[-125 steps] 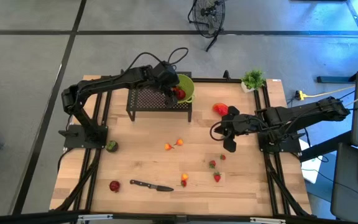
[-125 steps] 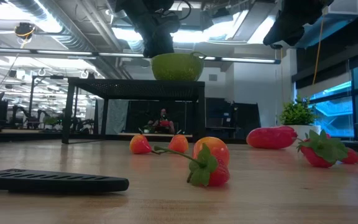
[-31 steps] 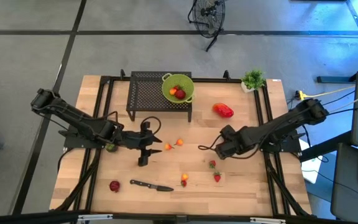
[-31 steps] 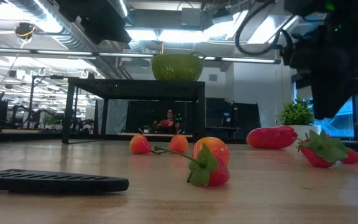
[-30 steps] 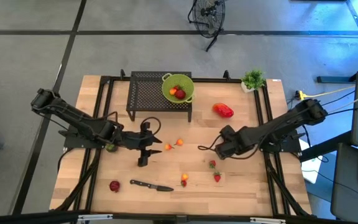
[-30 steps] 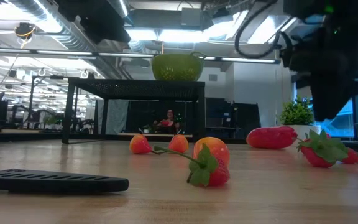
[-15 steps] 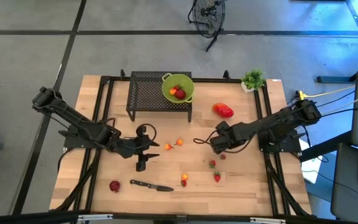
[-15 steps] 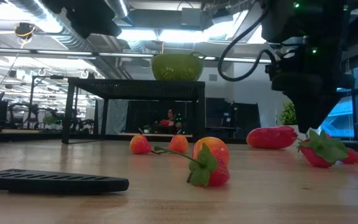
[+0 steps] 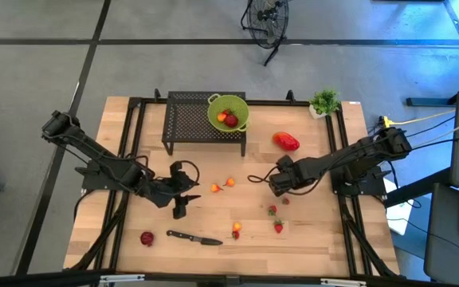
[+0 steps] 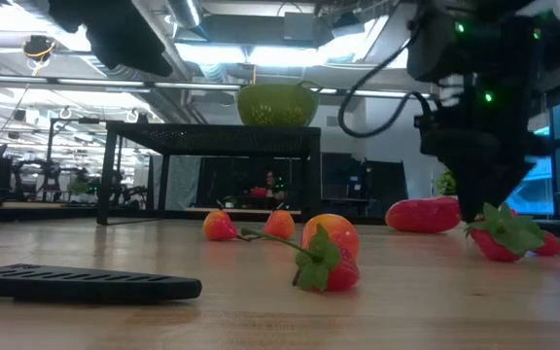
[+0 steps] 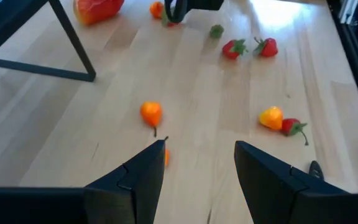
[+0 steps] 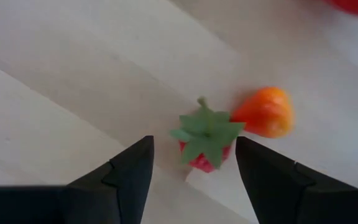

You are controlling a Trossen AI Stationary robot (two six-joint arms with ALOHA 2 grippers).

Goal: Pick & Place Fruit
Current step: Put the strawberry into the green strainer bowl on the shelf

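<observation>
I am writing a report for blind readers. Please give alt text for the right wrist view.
The right gripper, fingers open, hangs just above a small red strawberry with a green leafy cap, which touches an orange-yellow fruit on the pale wooden table.

Even, cool overhead light is falling across the pale wooden table in the high view, leaving only short, soft shadows beneath the arms. In the low view, bright ceiling strip lights are glaring and blowing out to white, so the arms above are reading as near-black silhouettes, while the nearest orange-and-red strawberry-like fruit is staying sharp and the room behind is softening. In the left wrist view, a patch of glare is washing out the far wood. In the right wrist view, the small red strawberry with green leaves is looking slightly soft, casting a faint shadow.
</observation>
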